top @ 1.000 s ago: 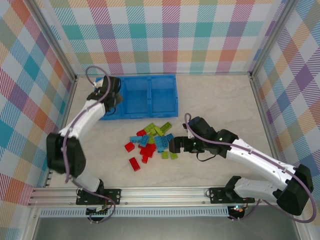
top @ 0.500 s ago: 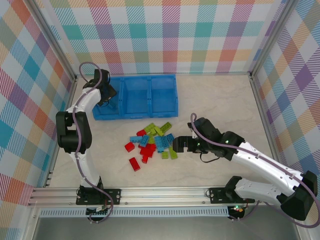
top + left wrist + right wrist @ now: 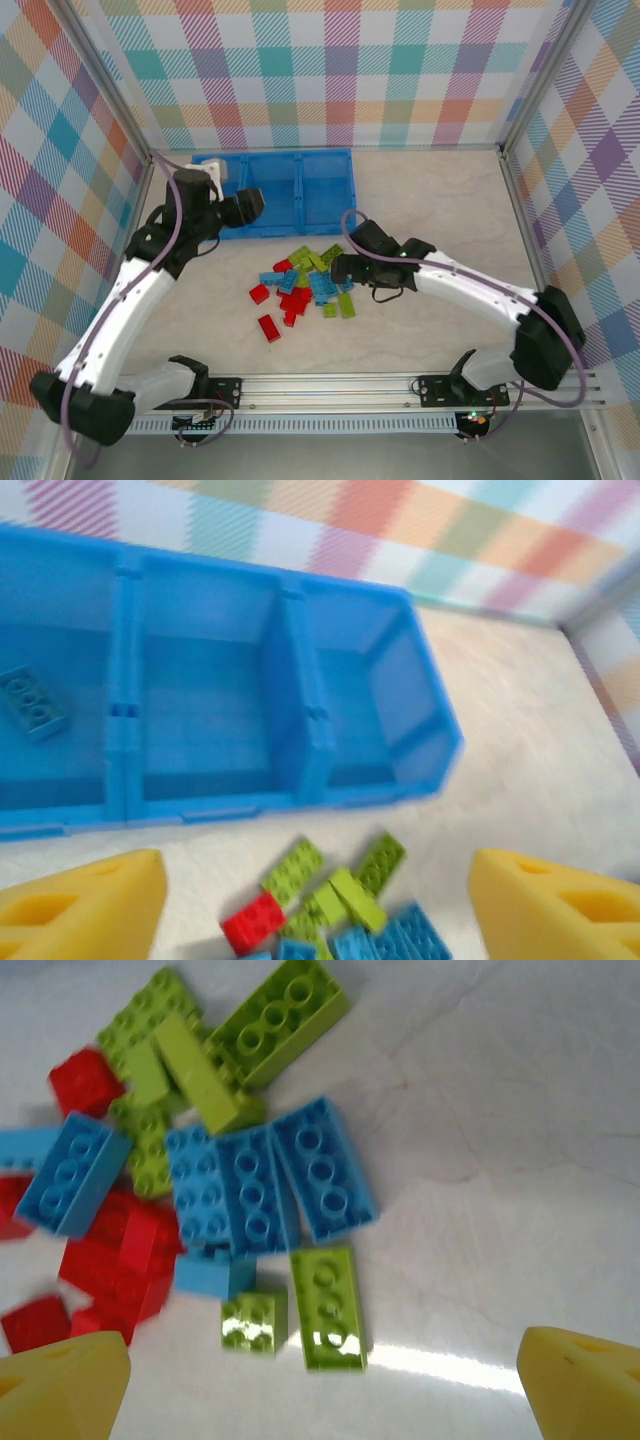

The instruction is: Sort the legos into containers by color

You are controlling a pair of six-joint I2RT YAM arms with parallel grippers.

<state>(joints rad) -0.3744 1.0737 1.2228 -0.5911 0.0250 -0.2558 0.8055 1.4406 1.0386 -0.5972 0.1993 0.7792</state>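
Red, light blue and lime green legos [image 3: 305, 280] lie in a loose pile on the table. The blue tray of containers [image 3: 300, 154] stands behind them. In the left wrist view one light blue brick [image 3: 30, 702] lies in the left compartment of the tray [image 3: 250, 805]; the other two compartments look bare. My left gripper [image 3: 250, 203] hovers at the tray's front edge, open [image 3: 320, 920] with nothing between its fingers. My right gripper [image 3: 338, 268] hangs over the pile's right side, open [image 3: 325, 1390], well above a lime green brick [image 3: 330, 1305] and blue bricks [image 3: 250, 1190].
Metal frame posts [image 3: 520, 200] and checkered walls close the table in on three sides. Bare tabletop [image 3: 440, 200] stretches to the right of the tray and pile. A lone red brick [image 3: 268, 328] lies at the front of the pile.
My left gripper has opened and swung from over the tray's left compartment to the tray's front edge. My right gripper has shifted left and farther in over the pile.
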